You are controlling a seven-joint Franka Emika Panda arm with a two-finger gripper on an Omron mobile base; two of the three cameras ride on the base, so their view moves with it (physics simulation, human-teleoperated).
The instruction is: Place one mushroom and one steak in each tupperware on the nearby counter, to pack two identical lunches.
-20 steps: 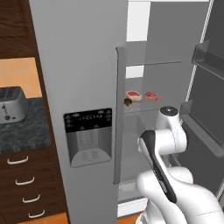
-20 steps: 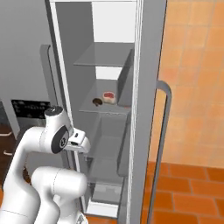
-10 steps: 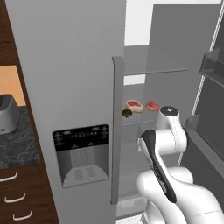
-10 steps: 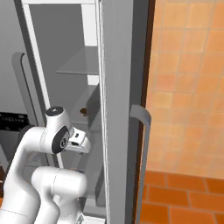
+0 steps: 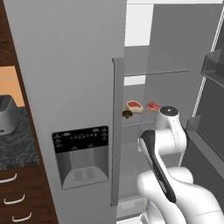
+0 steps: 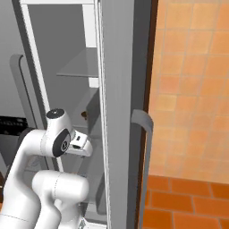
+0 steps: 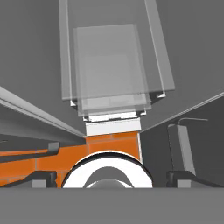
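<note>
Inside the open fridge, two red steaks (image 5: 134,106) (image 5: 153,106) lie on a glass shelf (image 5: 144,120), with a small brown mushroom (image 5: 127,114) at its front left; the mushroom (image 6: 83,115) also peeks past the door edge. My arm is folded in front of the fridge, below that shelf, with the hand (image 6: 79,144) turned downward. My gripper (image 7: 112,180) is open and holds nothing; its fingertips (image 7: 41,179) stand wide apart over the orange floor and the lower glass shelves. The counter (image 5: 15,146) is at the far left. The tupperware is out of view.
The fridge's closed left door with a black dispenser (image 5: 81,155) and long handle (image 5: 116,131) stands just left of the arm. A silver toaster (image 5: 6,119) sits on the counter. The open right door (image 6: 123,112) with its handle (image 6: 145,134) rises close on my right.
The whole picture has shifted, so the camera moved with the base; the fridge now looks closer and the counter has slid left. The arm's pose and open jaws look unchanged.
</note>
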